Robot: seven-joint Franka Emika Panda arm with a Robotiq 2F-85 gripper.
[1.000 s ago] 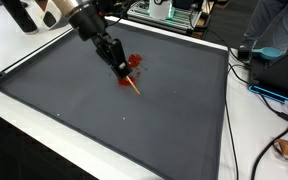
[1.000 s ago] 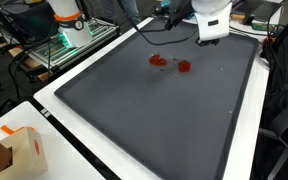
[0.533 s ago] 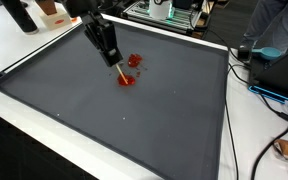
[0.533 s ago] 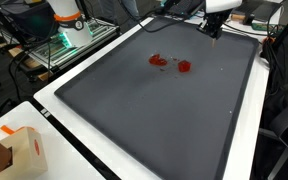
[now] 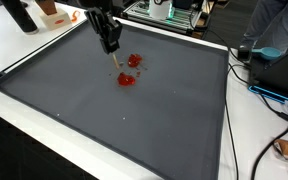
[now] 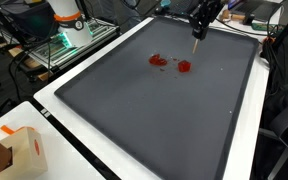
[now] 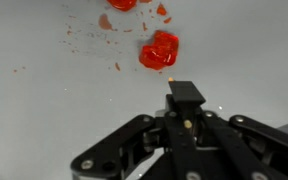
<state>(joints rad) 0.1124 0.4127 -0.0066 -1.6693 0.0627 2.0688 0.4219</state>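
Observation:
My gripper (image 5: 112, 46) hangs above the far part of a dark grey mat (image 5: 134, 120) and is shut on a thin stick (image 5: 118, 62) with an orange tip, pointing down. The stick's tip is lifted off the mat. Two red blobs (image 5: 127, 79) lie on the mat just below and beside the tip. In an exterior view the gripper (image 6: 198, 30) holds the stick (image 6: 195, 50) above the red blobs (image 6: 184, 67). In the wrist view the gripper (image 7: 186, 100) clamps the thin stick, and a red blob (image 7: 159, 50) with small splashes lies just beyond it.
The mat (image 6: 154, 120) has a raised black border on a white table. A cardboard box (image 6: 14, 150) stands at one corner. Cables (image 5: 269, 95) and a person in blue (image 5: 274, 30) are beside the table. Equipment racks stand behind.
My gripper has risen and moved back toward the mat's far edge, lifting the stick off the red blobs. The blobs have not moved.

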